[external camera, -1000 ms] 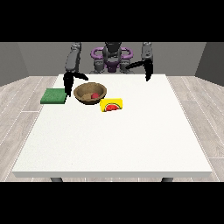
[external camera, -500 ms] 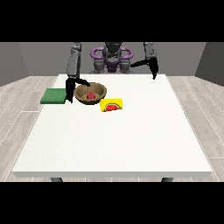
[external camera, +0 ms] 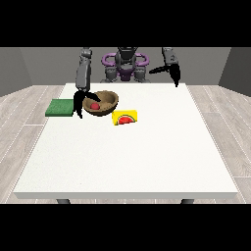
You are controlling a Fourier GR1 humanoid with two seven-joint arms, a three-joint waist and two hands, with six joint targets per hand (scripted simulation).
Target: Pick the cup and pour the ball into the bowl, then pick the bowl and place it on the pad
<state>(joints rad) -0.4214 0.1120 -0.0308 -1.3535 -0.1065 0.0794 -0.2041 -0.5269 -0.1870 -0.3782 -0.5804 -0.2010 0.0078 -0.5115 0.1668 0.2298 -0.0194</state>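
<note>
Evidently second step: red ball point(external camera: 94, 106) already inside brown wooden bowl point(external camera: 109, 99); hand at view's left point(external camera: 78, 101) at bowl rim, closure indiscernible. Next: lift bowl onto green square pad point(external camera: 60, 107).

Brown bowl point(external camera: 101, 103), red ball point(external camera: 94, 106), green pad point(external camera: 61, 108), seemingly yellow cup point(external camera: 125, 117).

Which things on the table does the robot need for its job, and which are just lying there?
For the job:
- brown bowl
- red ball, inside the bowl
- green pad, left of the bowl
- yellow cup, on its side
- hand at the view's left, by the bowl's rim

Just there:
- white table
- hand at the view's right, raised, holding nothing
</note>
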